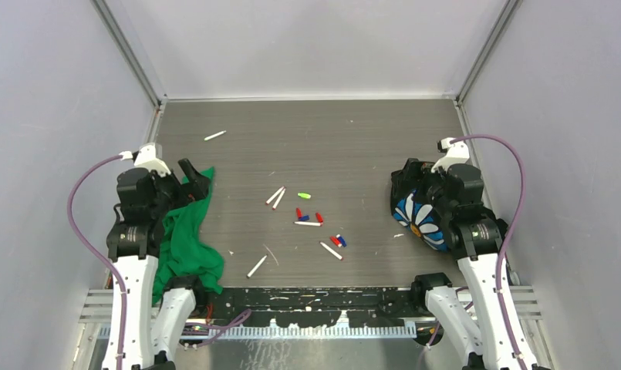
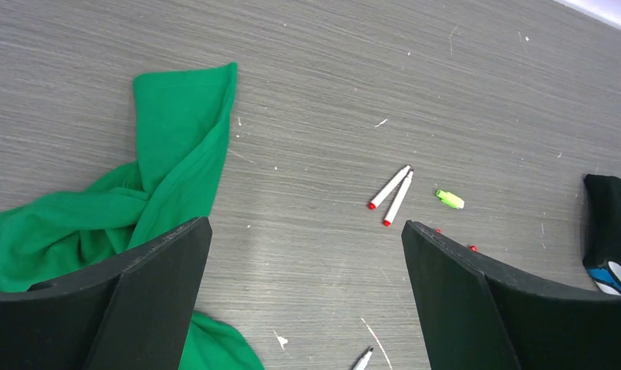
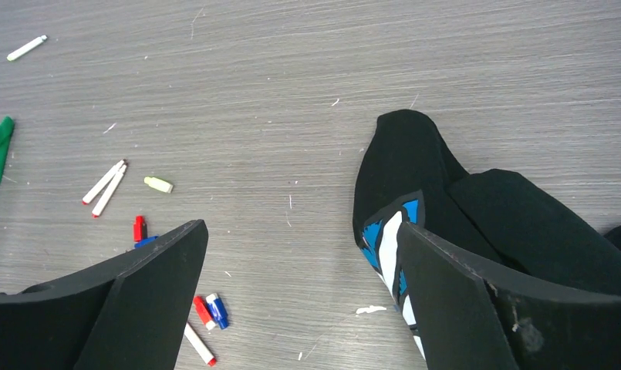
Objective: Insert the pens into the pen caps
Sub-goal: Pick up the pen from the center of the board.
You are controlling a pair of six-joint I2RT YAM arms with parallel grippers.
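Right at the starting line: can't find one of the pens [image 1: 275, 196] seated in any cap, so calling the whole job left to do. Over to the left gripper [image 2: 303, 231]: spread wide, pinching nothing, hanging at the edge of the green cloth [image 1: 182, 239] at 9 o'clock on the table [image 1: 353, 131]. Across to the right gripper [image 3: 303, 231]: just as wide, empty too, poised by the black flower-print cloth [image 1: 415, 216] at 3 o'clock.

Counting six slim white barrels from above, all lying flat. Finding two touching side by side at dead centre, red-tipped. Picking up a third just toward 5 o'clock of that pair, a fourth further along the same line, and a fifth out at 7 o'clock near the green hem. Spotting the stray pen [image 1: 214, 136] way off at 11 o'clock, well apart from everything.

On to the pen caps [image 1: 299, 214] — short stubs, red and blue, loose among the middle barrels. Noting the lime green cap [image 1: 304, 196] just at 3 o'clock of the touching pair, and a red-and-blue twosome beside the fourth pen. Hard to call the exact tally — too small from above, perhaps six.
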